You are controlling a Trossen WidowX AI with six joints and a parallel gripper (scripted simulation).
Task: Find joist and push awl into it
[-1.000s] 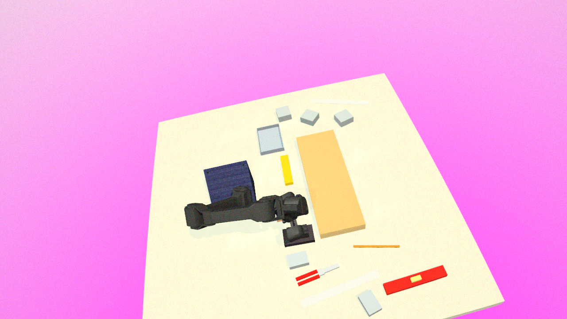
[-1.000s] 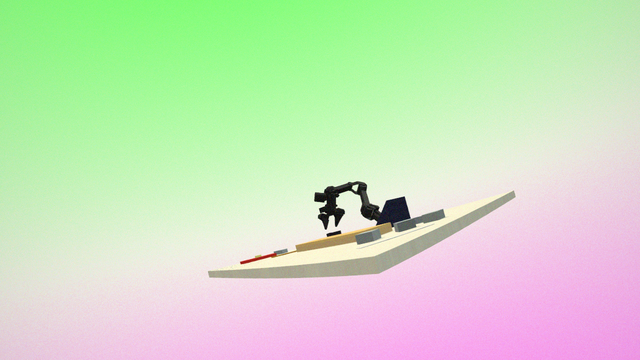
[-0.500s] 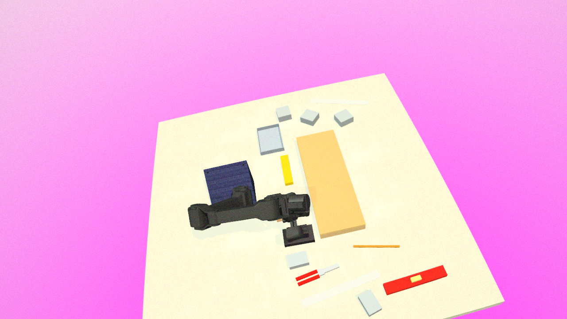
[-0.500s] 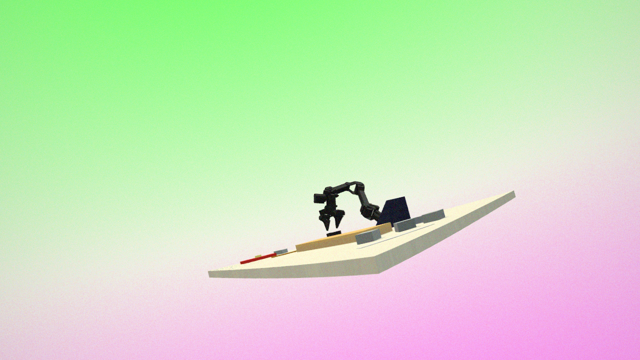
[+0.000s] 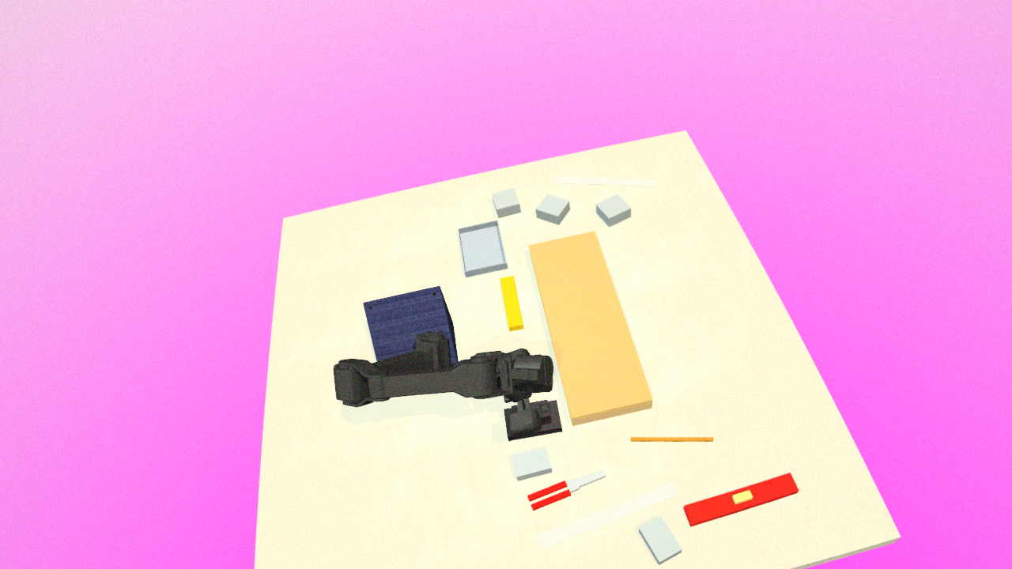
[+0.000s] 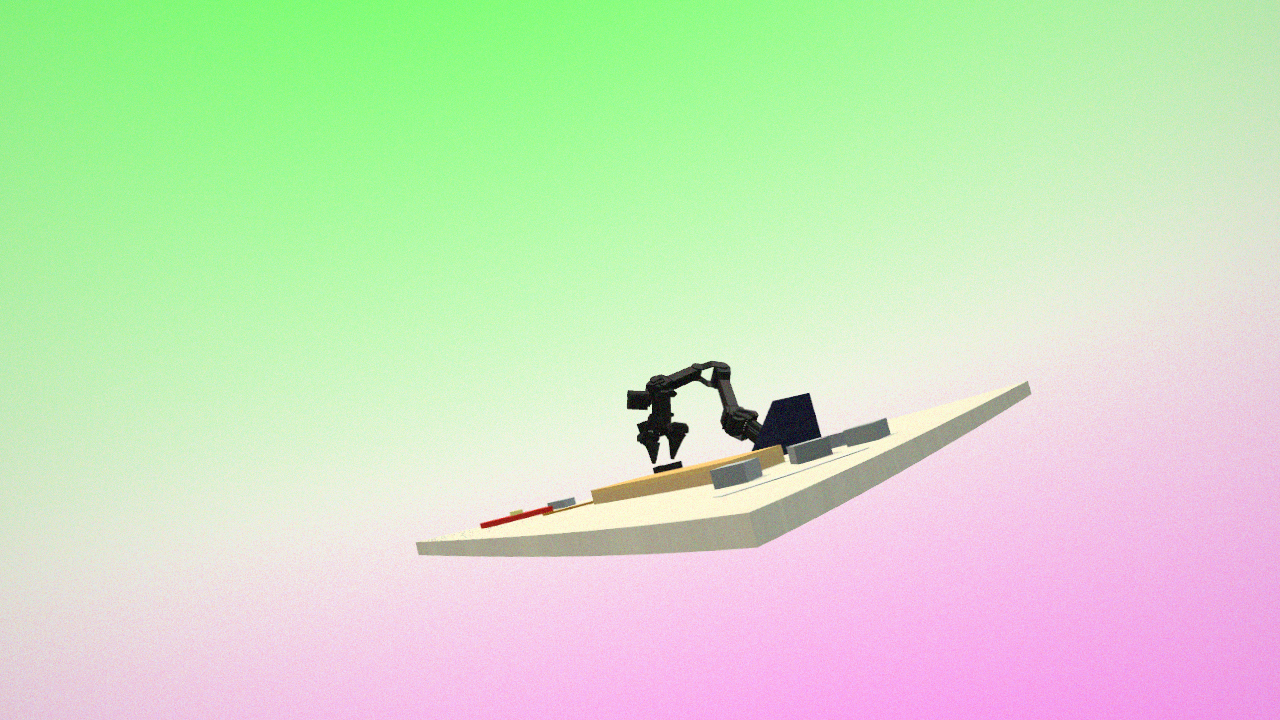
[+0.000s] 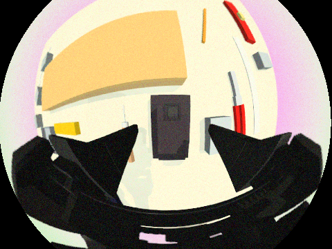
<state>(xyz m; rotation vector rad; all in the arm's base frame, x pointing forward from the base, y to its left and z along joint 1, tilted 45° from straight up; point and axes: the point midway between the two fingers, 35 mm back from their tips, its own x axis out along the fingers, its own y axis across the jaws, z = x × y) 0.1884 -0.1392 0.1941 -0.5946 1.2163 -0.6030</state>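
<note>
My gripper point(image 7: 174, 127) point(image 6: 663, 461) is open and points down, above the black stud finder, with nothing between its fingers. The stud finder point(image 7: 171, 138) point(image 5: 553, 425) point(image 6: 667, 467) lies on the table beside the panel's near corner; the gripper partly covers it in the top view. The orange floor panel point(image 5: 597, 325) point(image 7: 117, 52) point(image 6: 644, 485) lies beyond it. The awl point(image 7: 131, 156) lies left of the stud finder in the wrist view, partly behind the left finger; the arm hides it in the top view. The grey tray point(image 5: 485, 270) sits beyond the yellow block. No hole shows in the panel.
A yellow block point(image 5: 511, 304) point(image 7: 67, 128) lies between tray and awl. A grey block point(image 5: 531, 462) point(image 7: 220, 121) is close to the stud finder. Red-handled tool point(image 5: 549, 492), orange stick point(image 5: 671, 439), red level point(image 5: 771, 489) and several grey blocks lie around. A dark blue block point(image 5: 403, 318) stands by the arm.
</note>
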